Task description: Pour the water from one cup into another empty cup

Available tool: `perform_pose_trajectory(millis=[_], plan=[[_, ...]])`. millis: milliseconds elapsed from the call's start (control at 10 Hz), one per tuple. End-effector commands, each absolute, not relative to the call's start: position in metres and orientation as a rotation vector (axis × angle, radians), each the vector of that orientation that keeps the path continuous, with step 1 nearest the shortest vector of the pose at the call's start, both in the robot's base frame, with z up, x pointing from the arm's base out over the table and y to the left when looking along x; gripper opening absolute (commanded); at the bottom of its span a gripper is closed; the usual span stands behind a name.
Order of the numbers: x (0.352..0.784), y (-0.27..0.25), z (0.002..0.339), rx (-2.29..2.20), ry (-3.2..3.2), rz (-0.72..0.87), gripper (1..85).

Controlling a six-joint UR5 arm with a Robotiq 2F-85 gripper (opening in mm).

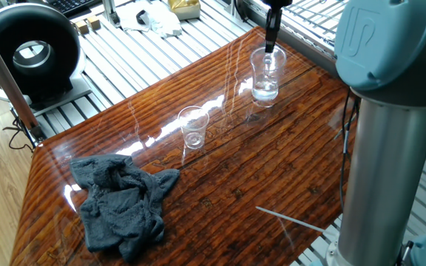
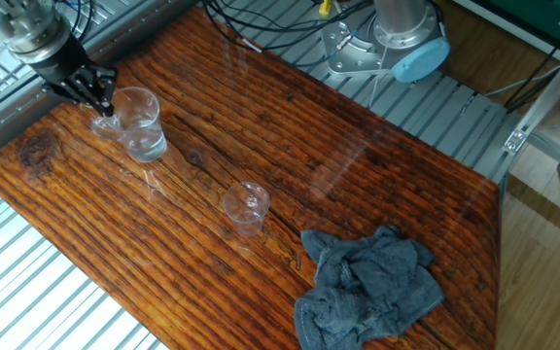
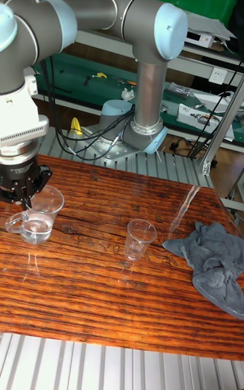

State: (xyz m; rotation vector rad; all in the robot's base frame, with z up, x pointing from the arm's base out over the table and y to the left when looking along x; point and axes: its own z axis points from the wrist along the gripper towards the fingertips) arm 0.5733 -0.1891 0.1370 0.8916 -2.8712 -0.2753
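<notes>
While the gripper [image 1: 270, 50] pinches the handle of the larger cup [image 1: 266, 74] near the table's [image 1: 272, 177] far corner, we see in one fixed view the water [image 1: 265, 91] lying shallow at its bottom and the smaller empty cup [image 1: 193, 126] standing upright well apart, toward the middle of the table, with a grey cloth [image 1: 120, 199] bunched near the front-left corner. In the other fixed view, the gripper [image 2: 106, 107] shows both fingers outside the wall of the larger cup [image 2: 140, 123], jaws closed on the handle; the cup's base looks at or just above the wood, and we cannot tell which. The smaller cup [image 2: 245, 207] waits between it and the cloth [image 2: 367, 287]. In the tall fixed view the gripper [image 3: 27, 206] comes down at a slight tilt on the tumbler's [image 3: 39, 212] handle, the water [image 3: 37, 228] level. We judge the step to be lifting and carrying: the thin plastic wall may flex, so we would rise slowly, keep the tumbler upright, stop with its free lip over the narrow cup [image 3: 139, 237], then tilt gently.
</notes>
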Motion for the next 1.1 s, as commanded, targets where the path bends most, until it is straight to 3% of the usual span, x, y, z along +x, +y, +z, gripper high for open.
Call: perform_pose_trajectory(millis=[0,200,1000], plan=[[0.576,-0.190,0.160,0.865,-2.880,-0.201,1.0],[0.584,-0.192,0.174,0.852,-2.893,-0.067,1.0],[0.588,-0.144,0.187,0.758,-2.924,0.133,1.0]])
